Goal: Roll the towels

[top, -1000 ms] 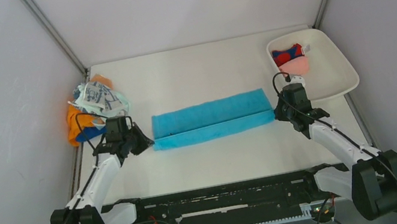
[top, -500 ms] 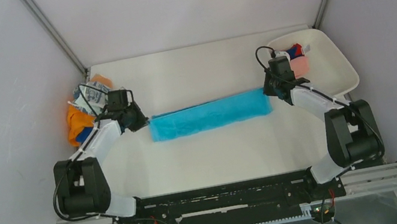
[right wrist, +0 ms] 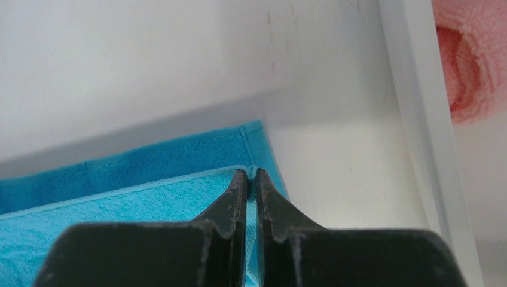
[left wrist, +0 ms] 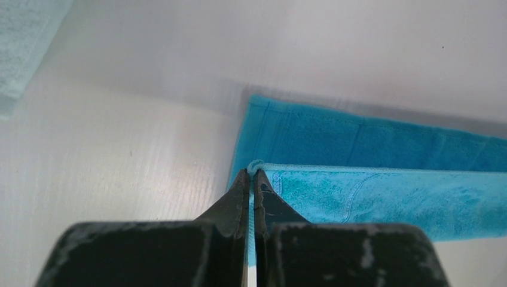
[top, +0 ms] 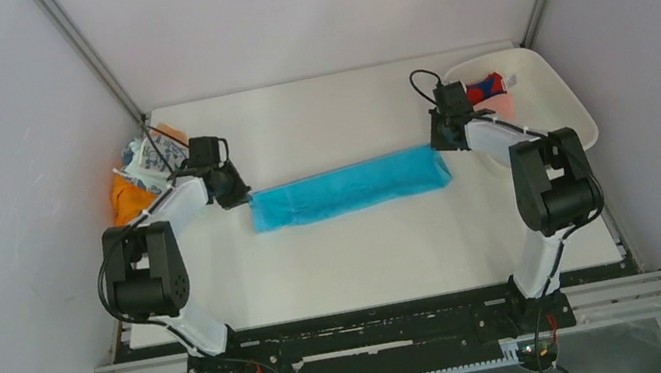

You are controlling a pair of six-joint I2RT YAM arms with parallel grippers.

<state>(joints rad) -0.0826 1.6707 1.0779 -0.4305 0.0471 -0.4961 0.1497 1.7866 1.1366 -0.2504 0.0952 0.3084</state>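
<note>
Bare white table [top: 369, 261] lies nearest. Across mid-table stretches a bright blue towel [top: 347, 188], folded into a long strip. The left gripper [left wrist: 252, 173] and right gripper [right wrist: 252, 172] each pinch a top-layer end corner, jaws clamped tight. Beyond sit a towel pile [top: 139, 168] left and a white tray [top: 544, 90] right.

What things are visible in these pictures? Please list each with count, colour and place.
blue towel: 1, bright blue, folded, table middle
towel pile: 1, orange and blue-printed white, far left corner
pink towel: 1, pink, in tray
red-and-blue towel: 1, red and blue, in tray
tray: 1, white, far right corner
table: 1, white, beneath all
left pincer: 1, black, shut on blue towel's left end
right pincer: 1, black, shut on its right end
</note>
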